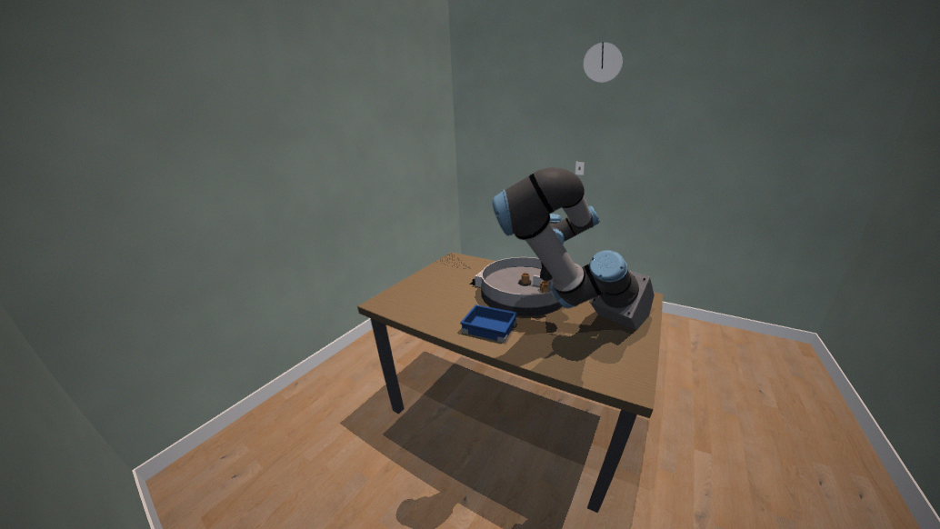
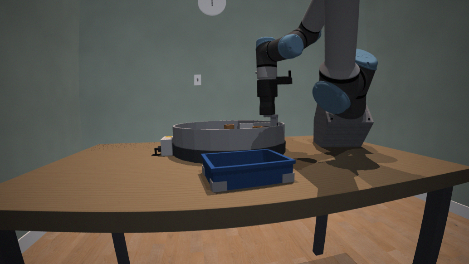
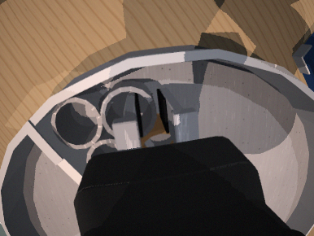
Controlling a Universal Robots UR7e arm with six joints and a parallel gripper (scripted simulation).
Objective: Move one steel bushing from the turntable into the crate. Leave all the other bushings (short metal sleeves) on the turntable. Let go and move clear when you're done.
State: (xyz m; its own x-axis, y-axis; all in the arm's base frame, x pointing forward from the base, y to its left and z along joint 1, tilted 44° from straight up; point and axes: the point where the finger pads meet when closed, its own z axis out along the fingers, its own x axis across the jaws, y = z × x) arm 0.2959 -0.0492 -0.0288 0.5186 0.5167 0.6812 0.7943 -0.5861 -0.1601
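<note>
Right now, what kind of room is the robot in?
Probably a small workroom or test room, quite bare. A robot arm is bolted to a wooden table beside a grey turntable and a blue crate. Plain green walls carry only a clock and a small white wall plate.
</note>
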